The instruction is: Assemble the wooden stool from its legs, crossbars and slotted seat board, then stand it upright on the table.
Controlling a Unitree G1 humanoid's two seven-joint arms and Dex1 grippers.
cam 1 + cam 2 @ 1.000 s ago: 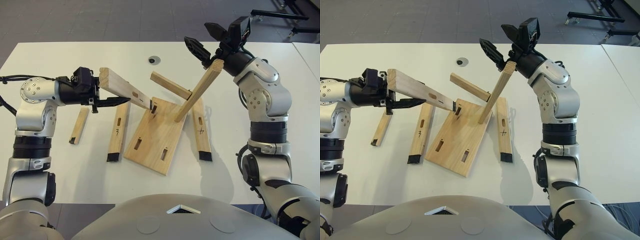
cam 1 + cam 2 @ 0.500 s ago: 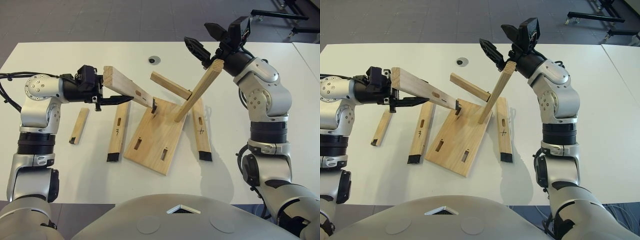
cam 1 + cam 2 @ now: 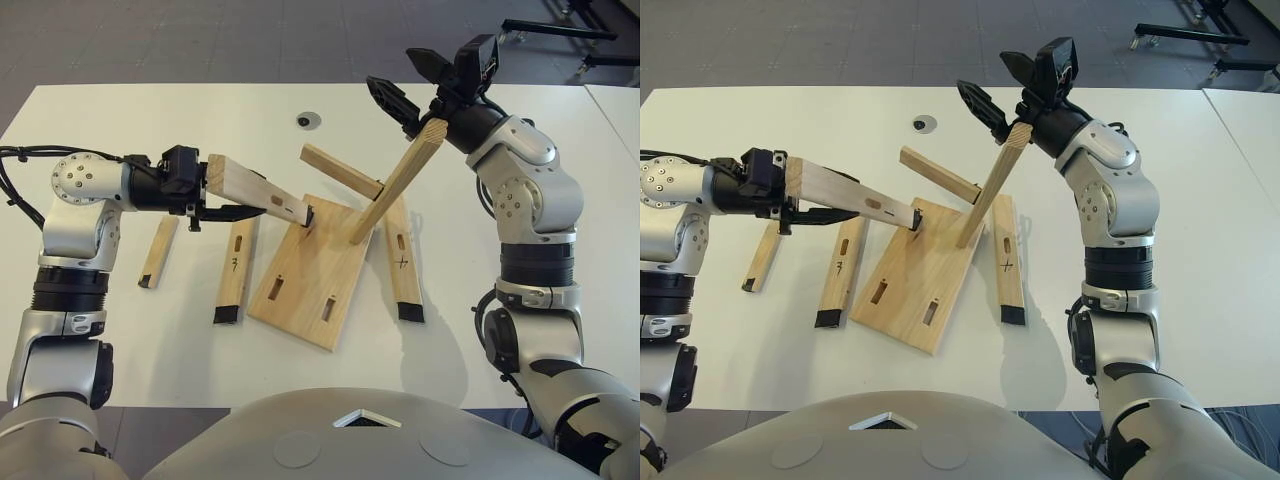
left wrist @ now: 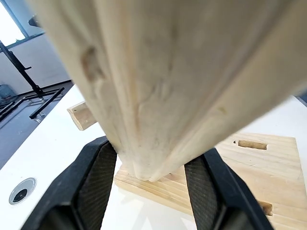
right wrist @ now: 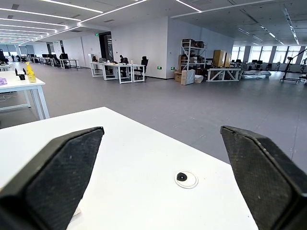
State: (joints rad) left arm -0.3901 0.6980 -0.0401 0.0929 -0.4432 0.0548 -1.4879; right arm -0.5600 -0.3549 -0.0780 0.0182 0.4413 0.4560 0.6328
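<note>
One dash-marked leg is clamped in the left gripper, its tip at the seat board corner, a flat leg pencilled "7" and a second flat leg pencilled "+" flank that board on the table, and the right gripper gapes wide above a leaning leg.

Seat board flat, mid-table. Tilted leg planted near its 1 o'clock corner, crossbar jutting toward 10. Raised leg slants in, tip at the 11 o'clock corner. Loose leg at 9, short bar beyond it. Second loose leg at 3. Grommet at 12.
</note>
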